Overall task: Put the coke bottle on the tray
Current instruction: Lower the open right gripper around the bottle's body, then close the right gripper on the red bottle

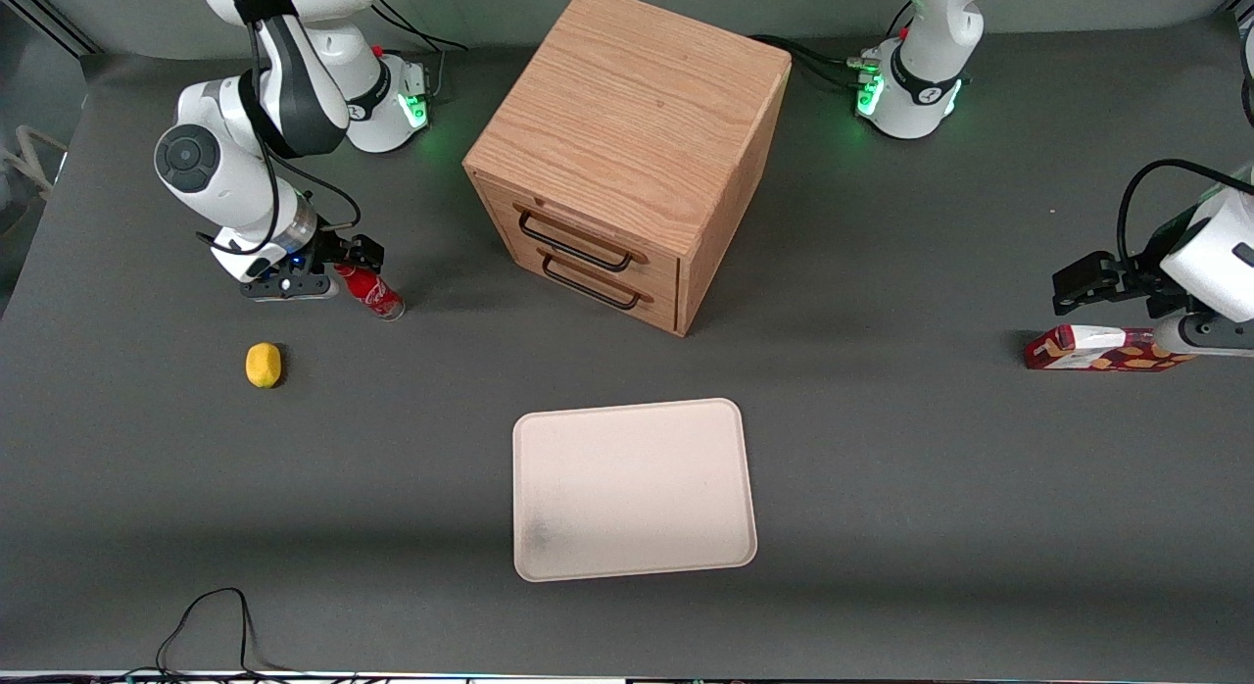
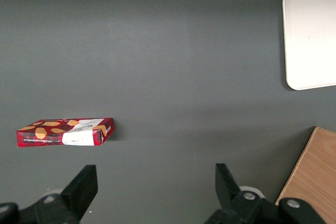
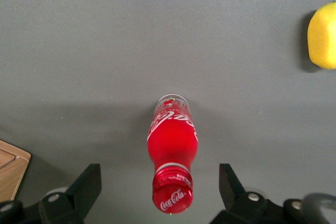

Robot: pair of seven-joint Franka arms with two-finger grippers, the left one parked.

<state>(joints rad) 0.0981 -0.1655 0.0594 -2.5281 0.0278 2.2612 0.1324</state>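
Note:
The coke bottle (image 1: 372, 294), small and red with white script, stands on the grey table toward the working arm's end. My gripper (image 1: 328, 269) hovers over its red cap, open, one finger on each side with wide gaps. In the right wrist view the gripper (image 3: 159, 184) frames the cap without touching the coke bottle (image 3: 172, 142). The cream-beige tray (image 1: 635, 488) lies flat with nothing on it, nearer to the front camera than the cabinet. Two corners of the tray (image 2: 310, 35) show in the left wrist view.
A yellow lemon (image 1: 263, 364) lies close to the bottle, nearer the front camera; the lemon (image 3: 323, 35) also shows from the wrist. A wooden two-drawer cabinet (image 1: 627, 155) stands mid-table. A flat red snack box (image 1: 1097, 351) lies toward the parked arm's end.

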